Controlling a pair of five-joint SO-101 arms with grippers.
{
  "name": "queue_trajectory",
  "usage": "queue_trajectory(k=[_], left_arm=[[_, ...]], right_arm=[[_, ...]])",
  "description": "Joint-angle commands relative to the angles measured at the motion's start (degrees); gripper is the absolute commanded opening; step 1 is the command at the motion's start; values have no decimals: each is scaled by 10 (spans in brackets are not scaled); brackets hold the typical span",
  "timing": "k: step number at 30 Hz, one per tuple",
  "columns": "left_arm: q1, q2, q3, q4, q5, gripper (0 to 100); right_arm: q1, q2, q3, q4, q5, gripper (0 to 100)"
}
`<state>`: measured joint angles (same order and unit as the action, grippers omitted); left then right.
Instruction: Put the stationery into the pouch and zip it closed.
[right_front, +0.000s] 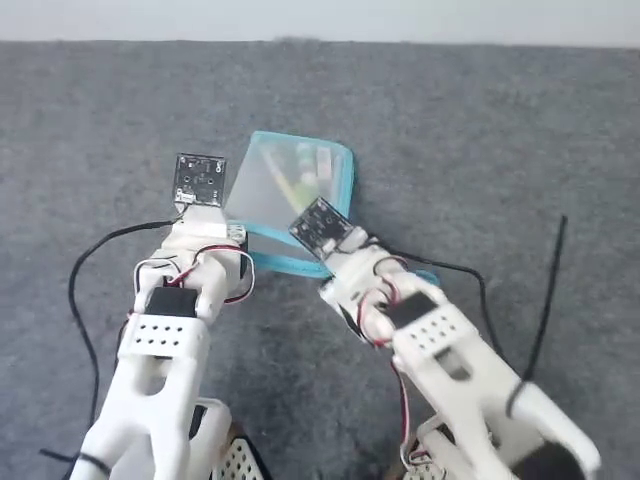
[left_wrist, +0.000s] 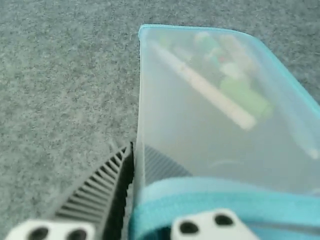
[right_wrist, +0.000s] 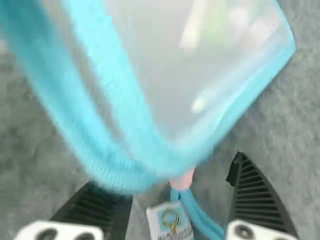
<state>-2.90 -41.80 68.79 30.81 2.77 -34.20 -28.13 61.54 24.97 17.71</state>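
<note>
Left claw (left_wrist: 135, 160) is nearly shut and pinches one corner of the pouch (right_front: 280, 195), right by the zip (left_wrist: 210, 200). Right claw (right_wrist: 172, 192) is wide and holds nothing. It sits at the zip end of the pouch, and the little tag (right_wrist: 170, 220) on the zip hangs between its jaws without being gripped.

The pouch lies on the grey worktop (right_front: 480, 130) in front of both arms. The stationery (left_wrist: 220, 95) is inside it, down at the far end: a white stick and some green bits show through the clear side. So I think the putting-in part is done. The zipping is what is left. I cannot tell how much of the zip is shut. The right claw would need to close on the tag and pull.
</note>
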Motion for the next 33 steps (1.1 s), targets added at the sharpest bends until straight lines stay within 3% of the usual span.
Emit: queue_trajectory(k=[1, 4, 10, 12, 18, 24, 33], left_arm=[[-7, 5, -2, 12, 9, 10], [-7, 5, 1, -3, 9, 10], [-7, 5, 17, -29, 8, 10], [-7, 5, 17, -29, 8, 10], [-7, 5, 18, -35, 7, 11], [18, 5, 44, -75, 4, 11], [74, 5, 48, -76, -17, 10]], right_arm=[[14, 37, -52, -33, -7, 263], [27, 62, -55, -29, -7, 250], [50, 73, -55, -34, -4, 0], [48, 73, -55, -25, -5, 40], [54, 38, -91, 95, -3, 5], [50, -97, -124, 245, 4, 6], [32, -266, -128, 334, 18, 6]])
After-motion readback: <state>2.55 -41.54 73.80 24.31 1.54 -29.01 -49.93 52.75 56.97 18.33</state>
